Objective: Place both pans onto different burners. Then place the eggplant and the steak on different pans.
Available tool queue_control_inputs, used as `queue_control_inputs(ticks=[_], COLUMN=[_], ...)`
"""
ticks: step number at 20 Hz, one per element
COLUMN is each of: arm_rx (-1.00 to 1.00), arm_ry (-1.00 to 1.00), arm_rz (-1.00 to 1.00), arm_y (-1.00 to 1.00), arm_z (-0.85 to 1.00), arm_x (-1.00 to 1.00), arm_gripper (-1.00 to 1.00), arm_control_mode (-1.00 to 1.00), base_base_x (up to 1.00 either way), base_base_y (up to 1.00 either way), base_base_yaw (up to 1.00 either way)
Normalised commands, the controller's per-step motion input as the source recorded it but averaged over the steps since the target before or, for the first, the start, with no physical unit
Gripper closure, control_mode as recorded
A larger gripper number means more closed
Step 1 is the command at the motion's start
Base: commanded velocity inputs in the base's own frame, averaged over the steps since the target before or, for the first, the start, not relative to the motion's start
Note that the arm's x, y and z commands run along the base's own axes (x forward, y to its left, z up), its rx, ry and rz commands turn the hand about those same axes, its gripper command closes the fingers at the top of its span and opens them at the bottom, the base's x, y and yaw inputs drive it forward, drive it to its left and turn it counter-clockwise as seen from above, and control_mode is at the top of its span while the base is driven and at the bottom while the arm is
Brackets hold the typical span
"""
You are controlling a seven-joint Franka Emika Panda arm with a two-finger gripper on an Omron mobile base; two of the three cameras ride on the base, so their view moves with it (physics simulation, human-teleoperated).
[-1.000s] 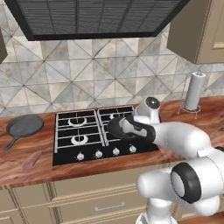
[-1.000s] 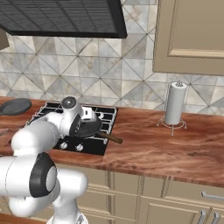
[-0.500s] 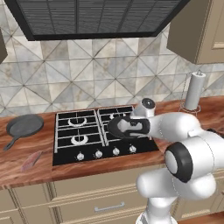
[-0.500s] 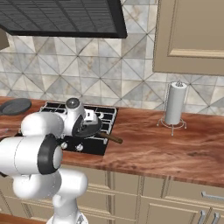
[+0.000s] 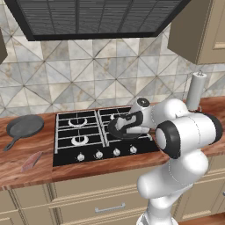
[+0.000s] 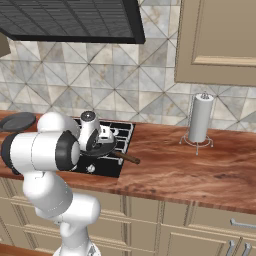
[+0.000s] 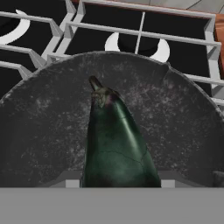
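Eggplant (image 7: 116,140), lower centre of the hand view, stem pointing up-frame, poised over the dark pan (image 7: 183,131) on a front burner so it can be set inside. Gripper (image 5: 128,124) part-open, apparently clasping the eggplant, though finger contact is hidden. Grey pan (image 5: 24,126) and steak (image 5: 31,161) wait at left on the counter (image 5: 13,171).

Open cooktop grates (image 5: 79,132) left of occupied dark pan (image 5: 125,132)
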Motion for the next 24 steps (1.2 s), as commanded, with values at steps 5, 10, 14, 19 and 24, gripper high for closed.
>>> queue_control_inputs(ticks=[5, 10, 14, 19, 24], arm_rx=[0.0, 0.0, 0.0, 0.0, 0.0], arm_ry=[0.08, 0.06, 0.04, 0.01, 0.0], arm_rz=[0.0, 0.0, 0.0, 0.0, 0.0], arm_y=[0.0, 0.0, 0.01, 0.03, 0.08], arm_z=[-0.26, -0.23, -0.22, -0.17, 0.0], arm_x=[0.28, 0.24, 0.19, 0.0, -0.41], arm_gripper=[1.0, 1.0, 1.0, -1.0, -1.0], arm_control_mode=[-1.0, -1.0, -1.0, -1.0, -1.0], base_base_x=[0.0, 0.0, 0.0, 0.0, 0.0], base_base_y=[0.0, 0.0, 0.0, 0.0, 0.0], base_base_yaw=[0.0, 0.0, 0.0, 0.0, 0.0])
